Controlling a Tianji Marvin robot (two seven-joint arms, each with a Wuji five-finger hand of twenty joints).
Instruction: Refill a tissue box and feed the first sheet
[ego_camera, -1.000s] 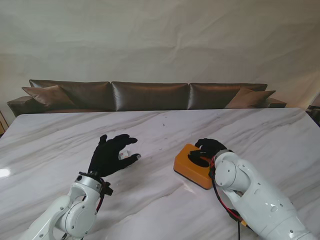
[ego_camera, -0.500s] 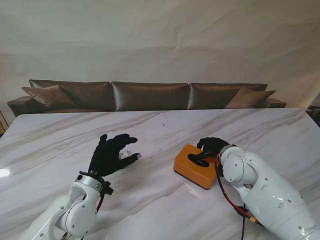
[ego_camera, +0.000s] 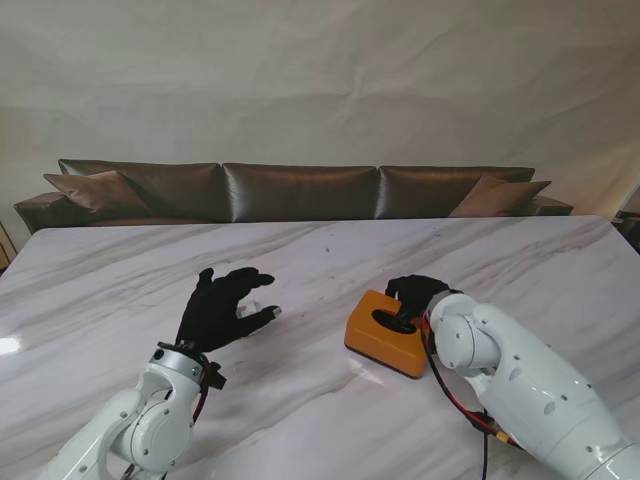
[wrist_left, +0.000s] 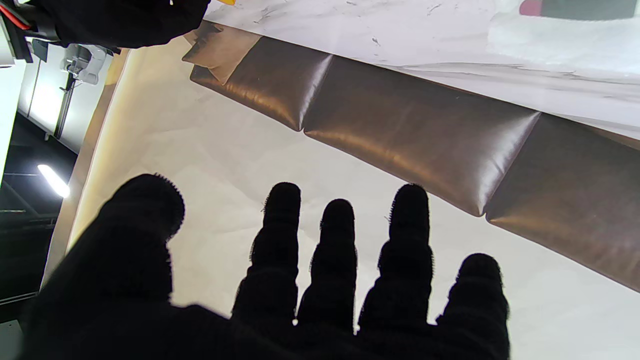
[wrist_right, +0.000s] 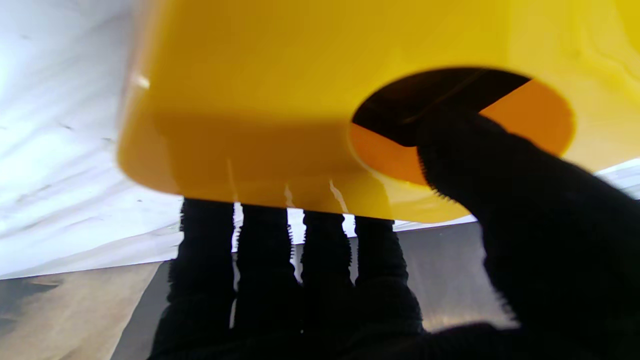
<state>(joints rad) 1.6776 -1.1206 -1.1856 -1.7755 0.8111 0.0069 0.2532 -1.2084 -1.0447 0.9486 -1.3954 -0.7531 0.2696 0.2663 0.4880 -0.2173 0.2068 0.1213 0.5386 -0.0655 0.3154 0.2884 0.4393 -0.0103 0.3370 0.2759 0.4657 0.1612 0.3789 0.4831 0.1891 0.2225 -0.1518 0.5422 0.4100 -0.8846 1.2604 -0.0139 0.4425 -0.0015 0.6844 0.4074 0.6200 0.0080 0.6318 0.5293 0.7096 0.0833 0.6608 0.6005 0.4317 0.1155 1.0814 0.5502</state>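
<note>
Behind our marble table (ego_camera: 320, 250) runs a long brown leather sofa (ego_camera: 300, 190) against a pale cloth wall.

We begin at the fingers of our right hand (ego_camera: 412, 298). In the right wrist view the thumb (wrist_right: 500, 165) goes into the round opening on the top of the orange tissue box (ego_camera: 380, 338), while the four other fingers (wrist_right: 265, 250) press on the outer side wall of the box. So this hand grips the box by its top and wall, pinching between thumb and fingers. The box stands on the table on our right side, near to us, just in front of the white right forearm (ego_camera: 520, 380).

The fingers of our left hand (ego_camera: 222, 308) are spread apart and a little bent, and they hold nothing. The hand hovers over the table on our left side, well apart from the box. Near its fingertips we see something small and white, but we cannot tell what it is. In the left wrist view a pale, soft mass (wrist_left: 565, 42) lies on the table; maybe it is the tissue pack, but we are not sure.

We judge the task is at an early stage. The box is only grasped; inside the hole we see dark and orange, no white sheet. Opening, refilling and pulling the first sheet are all left.

We count one box, one opening, two hands, one sofa.
</note>
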